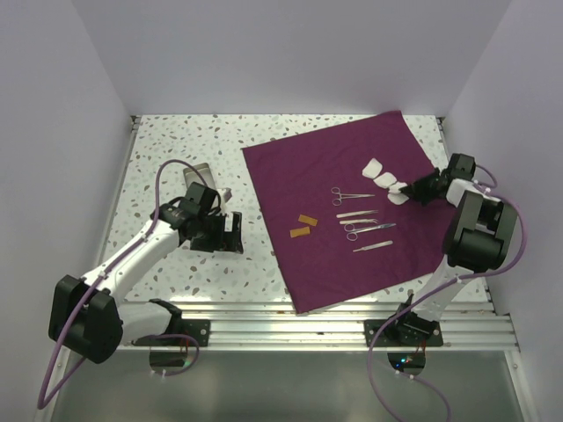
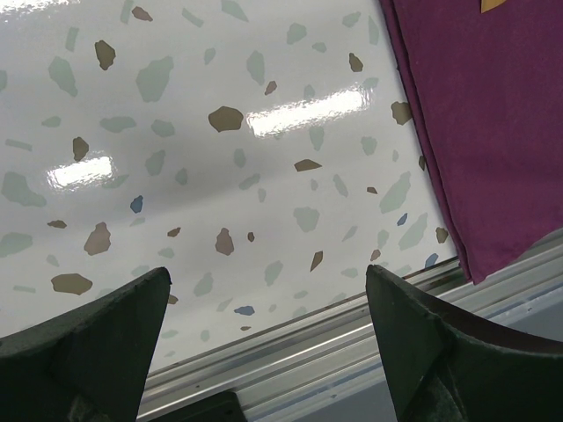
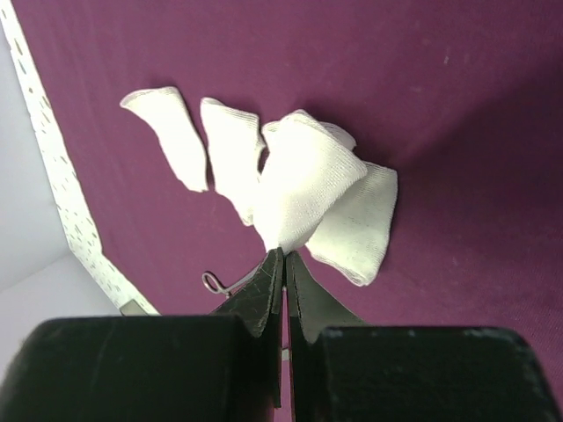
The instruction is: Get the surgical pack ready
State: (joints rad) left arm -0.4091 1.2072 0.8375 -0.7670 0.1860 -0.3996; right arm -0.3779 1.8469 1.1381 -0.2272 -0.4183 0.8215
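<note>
The plum-purple cloth (image 1: 334,176) of the surgical pack lies flat and spread out at the centre right. On it are a row of white pads (image 1: 378,171), several steel instruments (image 1: 362,220) and two orange strips (image 1: 303,226). My right gripper (image 3: 285,253) is shut on one white pad (image 3: 308,171), pinching its near end so it lifts over the other pads (image 3: 167,132); in the top view the right gripper (image 1: 412,189) is at the row's right end. My left gripper (image 2: 268,281) is open and empty above bare table, left of the cloth's edge (image 2: 493,132). A steel tray (image 1: 199,173) shows behind the left arm.
The speckled table (image 1: 167,149) is walled on the left, back and right. An aluminium rail (image 2: 334,352) runs along the near edge just beyond my left fingertips. A ring handle of an instrument (image 3: 211,281) shows beside my right fingers.
</note>
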